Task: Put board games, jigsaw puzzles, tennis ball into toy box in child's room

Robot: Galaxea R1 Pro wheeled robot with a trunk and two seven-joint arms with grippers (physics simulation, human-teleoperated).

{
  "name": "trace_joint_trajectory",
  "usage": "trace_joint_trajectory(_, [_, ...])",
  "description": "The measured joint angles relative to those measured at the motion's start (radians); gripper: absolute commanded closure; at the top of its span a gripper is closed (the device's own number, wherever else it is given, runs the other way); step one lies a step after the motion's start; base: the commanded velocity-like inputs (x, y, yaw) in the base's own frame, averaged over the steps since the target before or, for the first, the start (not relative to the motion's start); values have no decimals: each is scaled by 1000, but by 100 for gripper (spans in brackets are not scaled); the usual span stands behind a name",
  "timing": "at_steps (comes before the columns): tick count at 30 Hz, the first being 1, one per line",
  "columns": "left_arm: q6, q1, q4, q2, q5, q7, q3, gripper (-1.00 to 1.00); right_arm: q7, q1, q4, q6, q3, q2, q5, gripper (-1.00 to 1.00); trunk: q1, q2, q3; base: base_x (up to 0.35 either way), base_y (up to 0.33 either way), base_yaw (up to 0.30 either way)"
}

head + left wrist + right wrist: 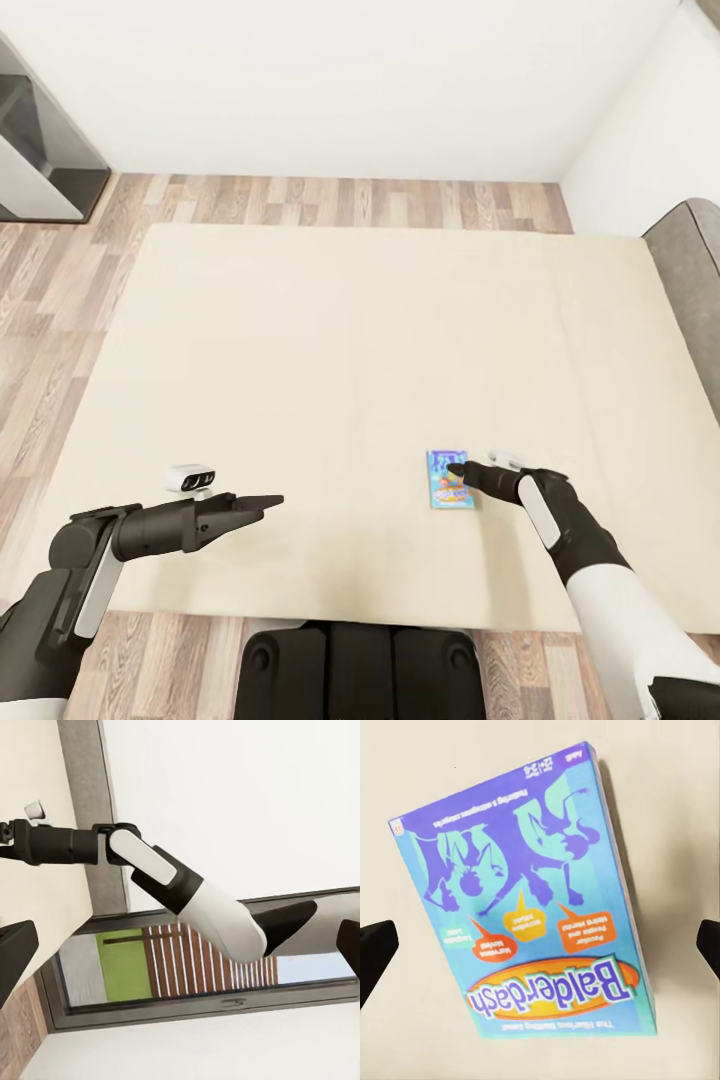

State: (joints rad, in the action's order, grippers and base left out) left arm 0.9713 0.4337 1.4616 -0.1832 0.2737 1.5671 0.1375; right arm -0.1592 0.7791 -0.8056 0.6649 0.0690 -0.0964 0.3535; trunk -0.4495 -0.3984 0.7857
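Cream bed [330,340] spans the head view, wood floor [60,290] round it. L gripper [262,500] hangs over the near-left part of the bed, holding nothing; head view shows its fingers drawn close at the tips, though the L wrist view has dark fingers at both frame edges, so can't say for sure how wide they stand. Right of centre, near the front edge, a board game [449,480] lies flat on the bed, lid up. R gripper [462,470] sits right above it, fingers [375,952] spread wide, box between them, no grip yet. Likely risk: box is flat and low, so pads could slide over the lid or push it away along the cover w/o catching its edges.
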Motion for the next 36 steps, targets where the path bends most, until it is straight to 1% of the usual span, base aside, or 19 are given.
trace_joint_trajectory(4, [0,0,0,0,0,0,0,-100,1,16,0,12,0,0,-2,-100,0,0,7,0,0,0])
trace_joint_trajectory(12, [0,-1,0,3,0,0,-2,-100,2,22,1,15,0,-1,-5,-100,0,0,20,0,0,0])
trace_joint_trajectory(17, [0,0,0,1,0,0,-2,-100,2,25,1,15,0,-1,-4,-100,0,0,28,0,0,0])
trace_joint_trajectory(31, [0,0,-2,5,-4,0,-2,-100,6,80,1,17,0,-1,-7,-100,0,0,51,0,0,0])
trace_joint_trajectory(36, [0,0,-1,5,-5,0,-2,-100,7,86,1,16,-2,0,-8,-100,0,0,57,0,0,0])
